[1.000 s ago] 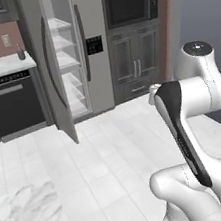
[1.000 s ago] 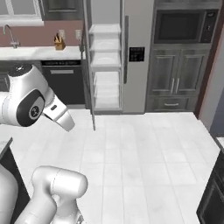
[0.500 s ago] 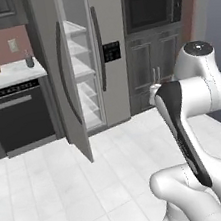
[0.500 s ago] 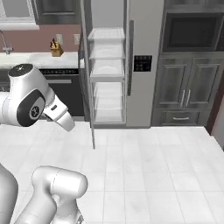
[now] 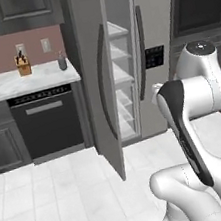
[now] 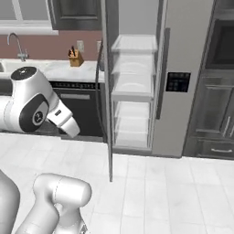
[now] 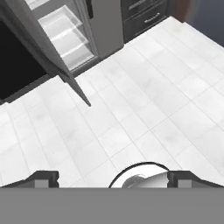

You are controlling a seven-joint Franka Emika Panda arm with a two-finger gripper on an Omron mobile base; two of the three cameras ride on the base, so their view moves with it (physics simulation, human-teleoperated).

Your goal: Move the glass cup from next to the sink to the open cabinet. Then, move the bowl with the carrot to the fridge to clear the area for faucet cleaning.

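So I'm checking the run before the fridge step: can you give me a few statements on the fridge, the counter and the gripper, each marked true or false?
1. The left door of the tall grey steel fridge stands open, showing white shelves. True.
2. A wide pale blue bowl with a carrot sits on a fridge shelf. False: the shelves that show are bare.
3. The two-finger gripper is open, with white floor tiles beyond its tips. True.
4. The dark dishwasher is open. False: its front is shut, under the white marble counter.
5. A knife block stands on that counter. True.
6. The slim grey gooseneck faucet is to the right of the fridge. False: it is at the far left in the right base view.
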